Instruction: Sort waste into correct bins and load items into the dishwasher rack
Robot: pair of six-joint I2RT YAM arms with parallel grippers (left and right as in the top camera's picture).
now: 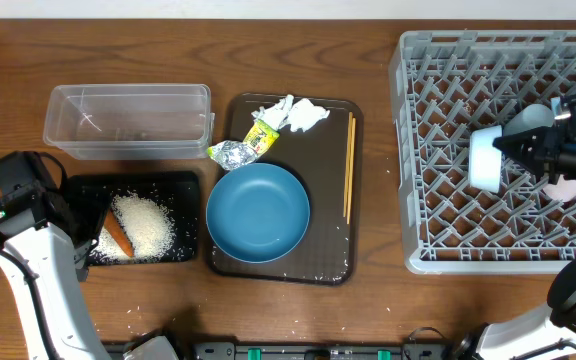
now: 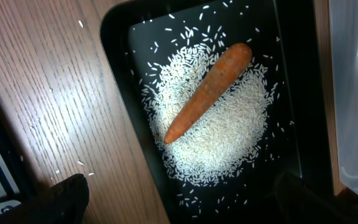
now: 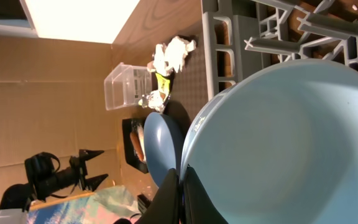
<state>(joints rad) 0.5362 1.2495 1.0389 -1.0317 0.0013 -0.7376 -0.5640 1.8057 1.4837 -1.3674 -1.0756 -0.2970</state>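
**Light blue cup going into the rack; dry waste waiting to be sorted**

1. Light blue cup (image 1: 488, 160): hanging on its side over the dishwasher rack (image 1: 438, 240), above the half nearest the serving tray. Whether it is touching the pegs cannot be told. The right pincer (image 3: 180, 183) is pinching the cup's rim, one finger inside and one outside. That hold is probably leaving the cup's body free to drop between the pegs.

2. Dark blue bowl (image 1: 258, 212): sitting upright on the brown serving tray (image 1: 328, 265), just beside the rack and not yet loaded.

3. Chopsticks (image 1: 349, 165): lying together along the tray edge nearest the rack, likely within easy reach of the right arm.

4. Crumpled tissue (image 1: 293, 113), yellow-green wrapper (image 1: 261, 135) and foil (image 1: 230, 153): bunching at the tray's corner away from the rack, next to the clear tub (image 1: 128, 120). The tub is holding none of them, so this waste is awaiting sorting.

5. Black tray (image 1: 183, 195): sitting farthest from the rack and serving, by the look of it, as the food bin. The rice heap (image 1: 146, 225) is lying in it with the carrot (image 1: 118, 235) on top. A few grains are straying onto the desk (image 1: 8, 80).

6. Left pincer (image 2: 182, 205): hovering over the black tray with jaws spread wide, gripping nothing.
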